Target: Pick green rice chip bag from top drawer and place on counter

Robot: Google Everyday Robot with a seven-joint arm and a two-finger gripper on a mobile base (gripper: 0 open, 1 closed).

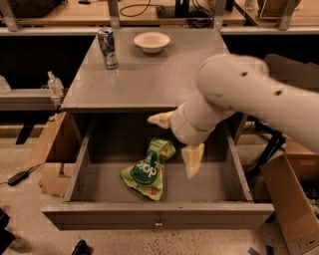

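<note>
The green rice chip bag [148, 170] lies flat in the middle of the open top drawer [159, 215], logo up. My gripper [175, 142] hangs over the drawer, just right of and above the bag, not touching it. Its two cream fingers are spread apart: one finger [161, 119] points left at the counter's front edge, the other [192, 159] points down into the drawer. Nothing is held. The grey counter [154, 74] sits above and behind the drawer. My white arm crosses in from the right.
A silver drink can [107, 48] and a white bowl [151, 42] stand at the back of the counter. Cardboard boxes sit on the floor at left [47, 159] and right [294, 199]. A wooden bench with cables [164, 10] runs behind.
</note>
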